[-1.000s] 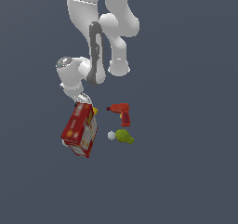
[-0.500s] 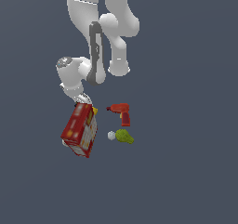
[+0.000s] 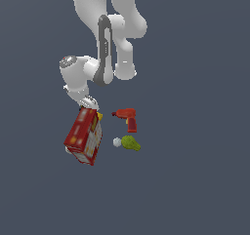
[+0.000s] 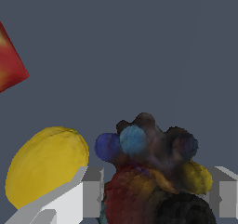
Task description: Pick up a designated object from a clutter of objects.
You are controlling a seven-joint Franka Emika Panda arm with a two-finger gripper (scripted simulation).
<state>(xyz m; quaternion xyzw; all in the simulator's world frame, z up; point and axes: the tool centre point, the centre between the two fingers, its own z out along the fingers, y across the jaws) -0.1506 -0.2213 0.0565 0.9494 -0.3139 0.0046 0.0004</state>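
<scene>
In the wrist view the designated object, a lumpy dark thing with dark red, blue and yellow patches, sits between my gripper's two white fingers. Both fingers press against its sides. In the exterior view the gripper is low behind the top end of the large red box, and the dark object is hidden there. The clutter also holds the red drill, the yellow-green pear-like item, the tiny white ball and the small yellow piece.
In the wrist view the yellow piece lies right beside one finger, and a corner of the red box shows at the frame's edge. The drill, pear and ball lie toward the exterior view's right of the gripper.
</scene>
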